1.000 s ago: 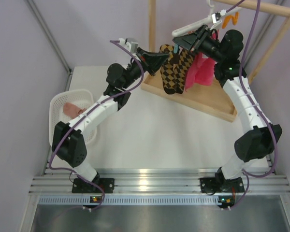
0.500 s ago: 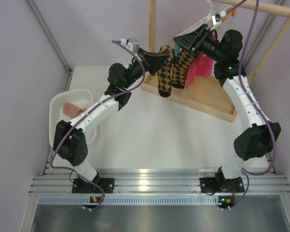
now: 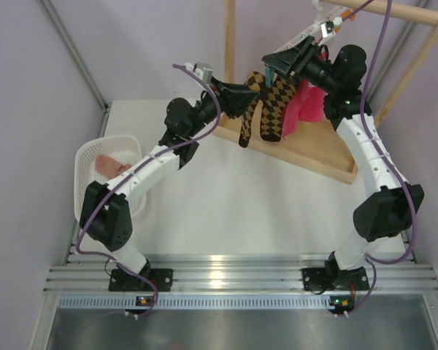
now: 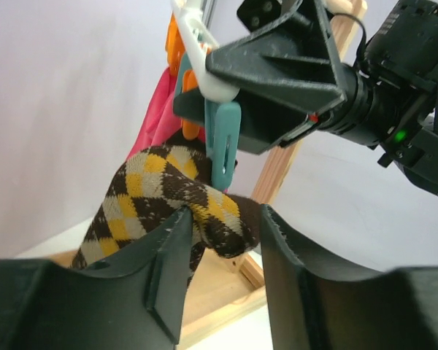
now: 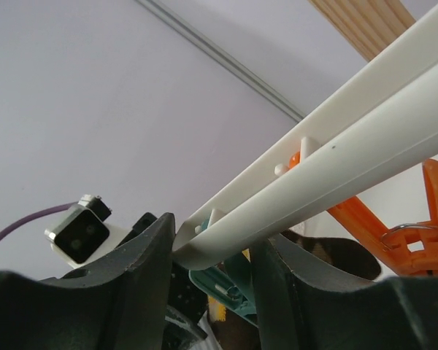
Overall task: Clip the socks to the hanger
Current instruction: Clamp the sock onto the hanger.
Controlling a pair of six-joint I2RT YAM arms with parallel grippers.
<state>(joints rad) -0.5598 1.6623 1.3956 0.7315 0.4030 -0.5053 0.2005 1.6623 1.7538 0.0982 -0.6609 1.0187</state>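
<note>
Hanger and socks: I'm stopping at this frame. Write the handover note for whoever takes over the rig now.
The left gripper is open, with a fold of one sock lying between its fingers.
The right gripper has a finger on either side of the hanger bar; I cannot tell if it is clamped.
The socks both hang under the hanger, above the wooden rack base and beside a pink cloth.
Done: the teal clip reaches the top of the sock by the left gripper.
Left: check that each sock is really clipped, then probably draw both arms back.
</note>
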